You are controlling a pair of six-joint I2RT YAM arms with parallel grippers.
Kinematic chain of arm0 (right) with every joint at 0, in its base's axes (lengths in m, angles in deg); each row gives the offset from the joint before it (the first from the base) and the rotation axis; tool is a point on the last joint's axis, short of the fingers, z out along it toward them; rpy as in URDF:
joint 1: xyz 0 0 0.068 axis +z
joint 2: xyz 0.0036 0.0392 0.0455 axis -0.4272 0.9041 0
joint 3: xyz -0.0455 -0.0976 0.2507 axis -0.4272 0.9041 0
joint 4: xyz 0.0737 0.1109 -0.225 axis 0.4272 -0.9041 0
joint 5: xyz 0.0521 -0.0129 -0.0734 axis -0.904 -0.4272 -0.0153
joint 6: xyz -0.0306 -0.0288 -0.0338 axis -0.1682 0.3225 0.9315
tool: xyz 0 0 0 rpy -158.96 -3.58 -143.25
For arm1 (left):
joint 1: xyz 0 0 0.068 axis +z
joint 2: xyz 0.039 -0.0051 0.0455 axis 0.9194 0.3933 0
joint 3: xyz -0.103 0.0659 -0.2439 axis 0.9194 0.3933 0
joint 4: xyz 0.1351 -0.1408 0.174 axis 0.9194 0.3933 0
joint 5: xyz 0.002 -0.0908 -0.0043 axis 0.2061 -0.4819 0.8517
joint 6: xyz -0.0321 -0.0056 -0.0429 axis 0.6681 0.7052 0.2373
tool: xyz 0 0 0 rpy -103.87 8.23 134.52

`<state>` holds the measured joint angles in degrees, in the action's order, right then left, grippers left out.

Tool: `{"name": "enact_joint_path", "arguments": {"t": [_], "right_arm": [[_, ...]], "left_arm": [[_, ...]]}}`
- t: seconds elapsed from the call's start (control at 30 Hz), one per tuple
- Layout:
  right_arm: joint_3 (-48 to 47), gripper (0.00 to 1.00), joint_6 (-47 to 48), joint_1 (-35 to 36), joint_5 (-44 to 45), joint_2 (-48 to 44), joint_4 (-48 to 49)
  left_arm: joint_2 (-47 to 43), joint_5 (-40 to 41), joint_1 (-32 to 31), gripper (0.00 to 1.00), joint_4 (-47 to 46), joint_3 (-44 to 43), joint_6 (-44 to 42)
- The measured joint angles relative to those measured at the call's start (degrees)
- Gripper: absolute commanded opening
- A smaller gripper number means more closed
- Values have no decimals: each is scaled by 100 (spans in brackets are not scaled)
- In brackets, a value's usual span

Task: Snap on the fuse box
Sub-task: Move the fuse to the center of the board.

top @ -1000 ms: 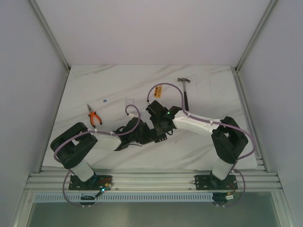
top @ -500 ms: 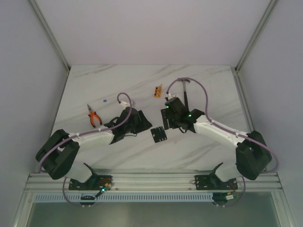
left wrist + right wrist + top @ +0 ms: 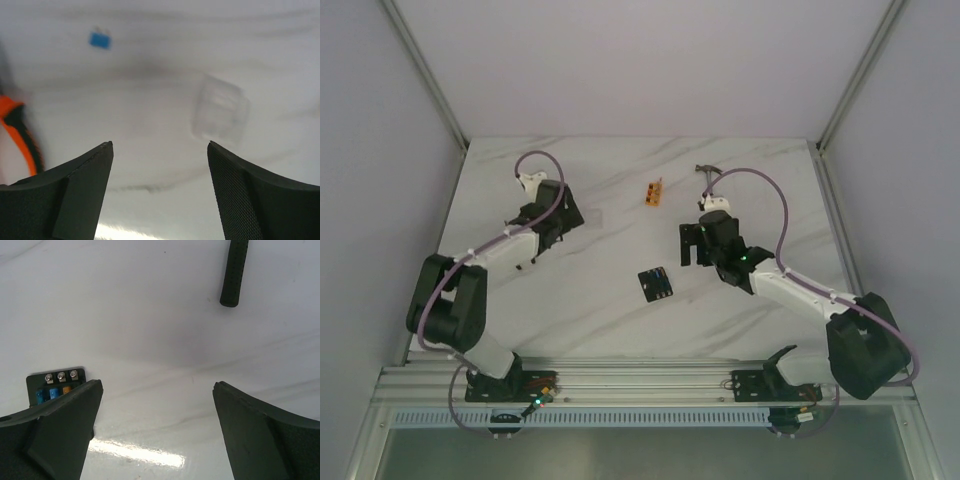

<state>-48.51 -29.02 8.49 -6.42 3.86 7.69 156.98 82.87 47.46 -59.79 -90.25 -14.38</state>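
The fuse box (image 3: 656, 284) is a small black square lying flat and alone on the white table. In the right wrist view one corner of the fuse box (image 3: 55, 385) shows blue and orange fuses and three screws, partly behind my left finger. My right gripper (image 3: 700, 250) hovers to the box's right. In its own view the right gripper (image 3: 157, 384) is open over bare table. My left gripper (image 3: 548, 222) is at the far left, well away from the box. The left gripper (image 3: 159, 145) is also open, with nothing between its fingers.
A hammer (image 3: 712, 180) lies at the back right, its handle end (image 3: 234, 272) ahead of my right gripper. A small orange block (image 3: 654, 190) sits behind the box. Orange pliers (image 3: 20, 132), a small blue piece (image 3: 100, 40) and a clear plastic piece (image 3: 220, 107) lie under my left gripper.
Both grippers opened and pulled away from the middle, the left arm swinging far left, the right arm to the right. The fuse box now lies uncovered on the table.
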Motion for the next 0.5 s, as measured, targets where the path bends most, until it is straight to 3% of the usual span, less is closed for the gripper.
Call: {"name": "enact_joint_path", "arguments": {"t": [0.2, 0.5], "right_arm": [[369, 100, 238, -48, -4, -55, 647], [608, 100, 367, -111, -33, -201, 1088]], "left_arm": [[931, 238, 662, 77, 103, -734, -455], [1849, 186, 1235, 57, 249, -1355, -940]]}}
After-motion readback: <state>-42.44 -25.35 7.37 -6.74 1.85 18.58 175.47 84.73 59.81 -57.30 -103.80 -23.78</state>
